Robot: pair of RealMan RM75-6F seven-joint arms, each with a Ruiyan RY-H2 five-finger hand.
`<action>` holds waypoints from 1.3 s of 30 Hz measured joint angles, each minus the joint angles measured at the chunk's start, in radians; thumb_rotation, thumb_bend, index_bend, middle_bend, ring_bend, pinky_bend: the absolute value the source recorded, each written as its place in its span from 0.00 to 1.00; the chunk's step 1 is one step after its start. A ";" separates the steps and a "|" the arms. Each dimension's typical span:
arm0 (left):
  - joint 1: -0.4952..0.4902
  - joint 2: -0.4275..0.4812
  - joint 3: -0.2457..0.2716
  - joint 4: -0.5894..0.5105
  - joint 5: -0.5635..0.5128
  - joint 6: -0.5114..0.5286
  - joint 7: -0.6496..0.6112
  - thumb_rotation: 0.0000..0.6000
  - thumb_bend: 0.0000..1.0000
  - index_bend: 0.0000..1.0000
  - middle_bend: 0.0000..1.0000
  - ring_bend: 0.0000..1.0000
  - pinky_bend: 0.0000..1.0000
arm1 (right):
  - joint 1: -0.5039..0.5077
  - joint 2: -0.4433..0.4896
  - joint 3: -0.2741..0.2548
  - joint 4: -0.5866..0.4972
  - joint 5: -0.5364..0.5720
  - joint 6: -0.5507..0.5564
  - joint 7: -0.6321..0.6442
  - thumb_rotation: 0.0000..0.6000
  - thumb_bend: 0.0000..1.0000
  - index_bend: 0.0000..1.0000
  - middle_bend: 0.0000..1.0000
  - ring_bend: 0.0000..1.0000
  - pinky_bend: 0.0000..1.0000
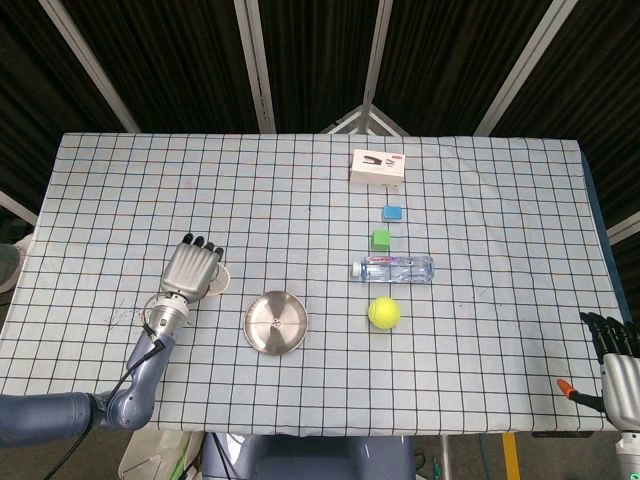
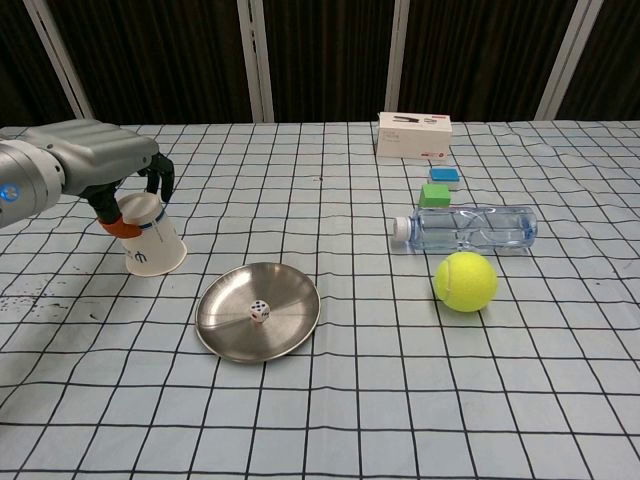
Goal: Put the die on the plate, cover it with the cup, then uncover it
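Left hand sits over the top of the cup, fingers curled down around its upper end and thumb on the near side. It looks like a loose wrap; can't tell if the grip is actually firm. In the head view the left hand covers nearly all of the cup, only a sliver of rim shows to its right.

Cup is upside down, mouth on the surface, leaning a bit. It stands left of the plate, near but not touching.

Die lies in the middle of the plate, uncovered, white with dark pips. In the head view the plate is clear but the die is too small to make out.

Right hand is at the far right edge of the head view, off the surface edge, fingers up and slightly apart, holding nothing. Not seen in the chest view.

Other stuff: ball right of the plate, bottle lying on its side just behind it, green block and blue block behind that, box at the back.
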 measured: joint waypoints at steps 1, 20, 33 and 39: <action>0.000 0.000 0.001 0.001 -0.001 -0.001 -0.002 1.00 0.41 0.37 0.36 0.24 0.22 | 0.000 0.000 0.000 0.000 0.000 -0.001 0.000 1.00 0.13 0.12 0.14 0.10 0.03; 0.011 0.034 -0.003 -0.076 0.041 0.012 -0.059 1.00 0.49 0.46 0.43 0.27 0.25 | -0.002 0.004 0.001 -0.007 0.001 0.003 0.002 1.00 0.13 0.12 0.14 0.10 0.03; -0.031 0.125 -0.055 -0.339 0.039 0.063 0.029 1.00 0.49 0.47 0.44 0.28 0.26 | -0.008 0.016 0.004 -0.018 -0.005 0.020 0.023 1.00 0.13 0.12 0.14 0.10 0.03; -0.089 0.082 -0.064 -0.373 -0.061 0.075 0.126 1.00 0.49 0.47 0.44 0.28 0.26 | -0.012 0.027 0.008 -0.019 0.000 0.024 0.044 1.00 0.13 0.12 0.14 0.10 0.03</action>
